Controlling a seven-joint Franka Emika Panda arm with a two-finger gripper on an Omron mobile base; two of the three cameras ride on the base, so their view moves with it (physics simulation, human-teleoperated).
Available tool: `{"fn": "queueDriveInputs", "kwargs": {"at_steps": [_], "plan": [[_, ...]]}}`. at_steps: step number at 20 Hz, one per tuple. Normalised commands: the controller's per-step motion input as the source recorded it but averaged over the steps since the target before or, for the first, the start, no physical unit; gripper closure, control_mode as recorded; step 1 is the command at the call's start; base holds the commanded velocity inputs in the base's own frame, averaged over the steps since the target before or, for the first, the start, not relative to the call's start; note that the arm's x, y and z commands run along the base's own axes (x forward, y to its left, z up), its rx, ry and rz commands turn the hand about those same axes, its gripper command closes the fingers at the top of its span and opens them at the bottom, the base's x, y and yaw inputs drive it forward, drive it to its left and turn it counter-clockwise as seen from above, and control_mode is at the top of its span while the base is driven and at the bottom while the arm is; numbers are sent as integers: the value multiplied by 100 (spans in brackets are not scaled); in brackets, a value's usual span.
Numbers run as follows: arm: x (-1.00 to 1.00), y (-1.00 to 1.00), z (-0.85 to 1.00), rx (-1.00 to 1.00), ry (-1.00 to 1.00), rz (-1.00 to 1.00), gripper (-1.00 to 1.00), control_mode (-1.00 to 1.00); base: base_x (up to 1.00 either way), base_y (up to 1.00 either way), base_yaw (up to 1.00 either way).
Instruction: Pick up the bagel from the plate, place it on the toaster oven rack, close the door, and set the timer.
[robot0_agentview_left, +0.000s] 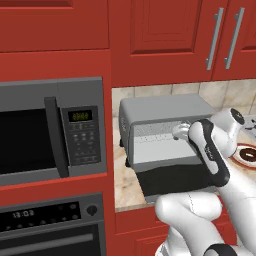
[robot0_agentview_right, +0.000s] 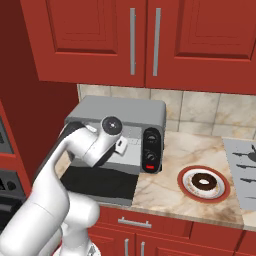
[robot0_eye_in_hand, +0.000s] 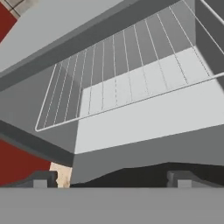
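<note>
Bagel, one dark ring, lies on the single red-rimmed plate on the counter, right of the toaster oven. The oven's door hangs open and flat; its one wire rack sits bare inside. The gripper hovers at the oven's mouth, fingers spread wide and holding nothing. The side panel carries two knobs and one red button. The microwave display and the clock below it are too blurred to read

red cabinets, marble counter, microwave
</note>
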Motion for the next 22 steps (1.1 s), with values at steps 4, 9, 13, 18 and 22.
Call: {"fn": "queueDriveInputs", "kwargs": {"at_steps": [4, 9, 13, 18, 22], "plan": [[33, 0, -9, 10, -8, 2, -100, -100, 0, 0, 0], [25, 0, -17, 7, -9, 0, -100, -100, 0, 0, 0], [14, 0, -16, 9, -1, 0, -100, -100, 0, 0, 0], [19, 0, -8, 9, 9, 0, -100, -100, 0, 0, 0], [24, 0, -7, 9, 1, 0, -100, -100, 0, 0, 0]]}}
